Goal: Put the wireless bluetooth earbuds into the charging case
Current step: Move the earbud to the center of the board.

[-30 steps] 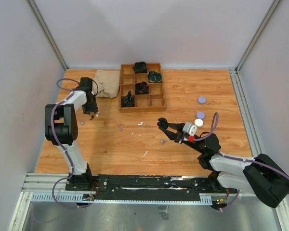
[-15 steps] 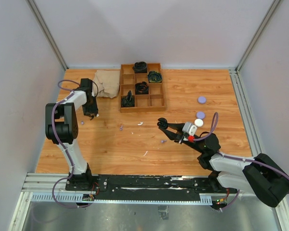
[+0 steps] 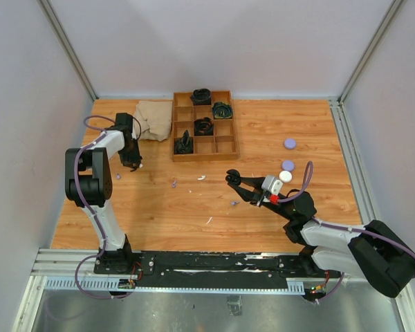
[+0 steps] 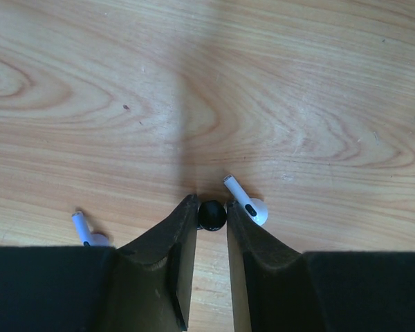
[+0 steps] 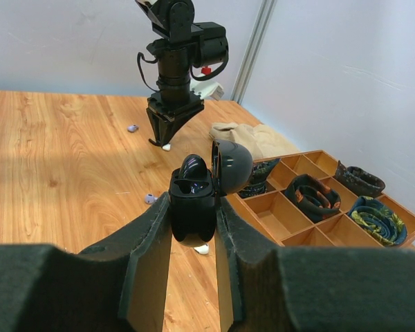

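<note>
My left gripper (image 4: pixel 211 207) is down at the table at the far left (image 3: pixel 131 162), its jaws closed on a small black earbud (image 4: pixel 211 215) that rests on the wood. A white earbud (image 4: pixel 247 205) lies against the right finger, and another pale bud (image 4: pixel 86 233) lies to the left. My right gripper (image 5: pixel 192 200) is shut on the black charging case (image 5: pixel 191 207), held above the table's middle (image 3: pixel 232 178). The case lid (image 5: pixel 232 166) stands open, and a black bud (image 5: pixel 194 168) sits in one socket.
Loose lilac and white buds lie at mid-table, such as a lilac one (image 3: pixel 173 183), a white one (image 3: pixel 200 177) and another lilac one (image 3: pixel 234 203). A wooden compartment tray (image 3: pixel 223 144) holding dark coiled items stands at the back, with a beige cloth (image 3: pixel 152 119) left of it. Round pucks (image 3: pixel 287 165) lie at the right.
My left gripper has shifted very slightly at the buds. The right arm holds the open case still.
</note>
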Controlling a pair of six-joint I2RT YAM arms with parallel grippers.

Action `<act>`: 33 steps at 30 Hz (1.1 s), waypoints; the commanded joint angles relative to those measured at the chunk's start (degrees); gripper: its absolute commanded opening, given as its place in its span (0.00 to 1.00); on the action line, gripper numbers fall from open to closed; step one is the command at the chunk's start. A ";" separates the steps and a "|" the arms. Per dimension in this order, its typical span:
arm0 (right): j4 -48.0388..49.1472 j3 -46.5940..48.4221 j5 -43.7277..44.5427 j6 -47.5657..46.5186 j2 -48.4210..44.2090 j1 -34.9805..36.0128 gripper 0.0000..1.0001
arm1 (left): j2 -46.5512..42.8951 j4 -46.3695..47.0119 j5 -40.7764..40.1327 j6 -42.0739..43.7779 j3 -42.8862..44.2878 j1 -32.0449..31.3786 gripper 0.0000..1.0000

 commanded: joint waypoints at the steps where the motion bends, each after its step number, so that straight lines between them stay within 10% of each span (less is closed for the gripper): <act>1: 2.09 0.15 -0.31 -0.02 0.18 0.50 0.01 | 0.30 -2.56 1.78 -1.09 -1.93 0.44 0.26; 24: 2.19 0.01 -0.79 0.87 -1.15 0.52 0.01 | -13.36 -0.50 10.72 -13.00 -17.98 -9.11 0.21; 33: 2.07 -0.07 -0.79 0.79 -1.48 0.48 0.01 | -15.09 -0.39 10.19 -13.78 -20.11 -11.49 0.38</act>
